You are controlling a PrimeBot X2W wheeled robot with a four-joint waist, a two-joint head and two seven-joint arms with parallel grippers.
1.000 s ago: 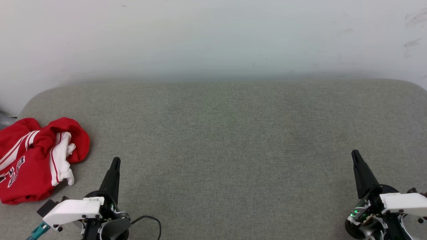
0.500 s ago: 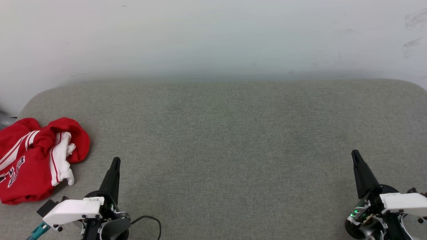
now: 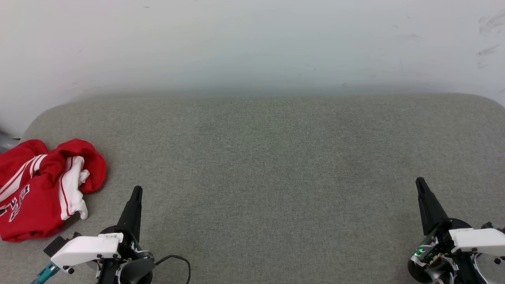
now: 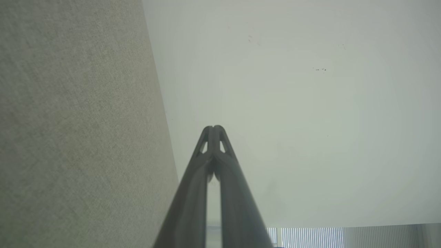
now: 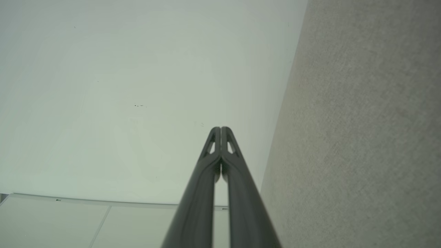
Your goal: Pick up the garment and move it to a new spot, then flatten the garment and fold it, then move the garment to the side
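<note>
The garment [image 3: 37,193] lies crumpled at the far left of the grey cushioned surface [image 3: 260,157]: red fabric, a white sleeve with striped trim, part of the white lettering showing. In the head view my left gripper [image 3: 137,191] stands at the lower left, shut and empty, a short way right of the garment and apart from it. At the lower right my right gripper [image 3: 419,182] is shut too, holding nothing. Each wrist view looks along closed fingertips, the left gripper [image 4: 214,128] and the right gripper [image 5: 220,128], toward the pale wall.
A white wall [image 3: 252,43] rises behind the surface. The surface's rounded back corners sit at the upper left and upper right. A black cable [image 3: 175,260] loops beside my left wrist. A grey object [image 3: 6,142] pokes in at the left edge.
</note>
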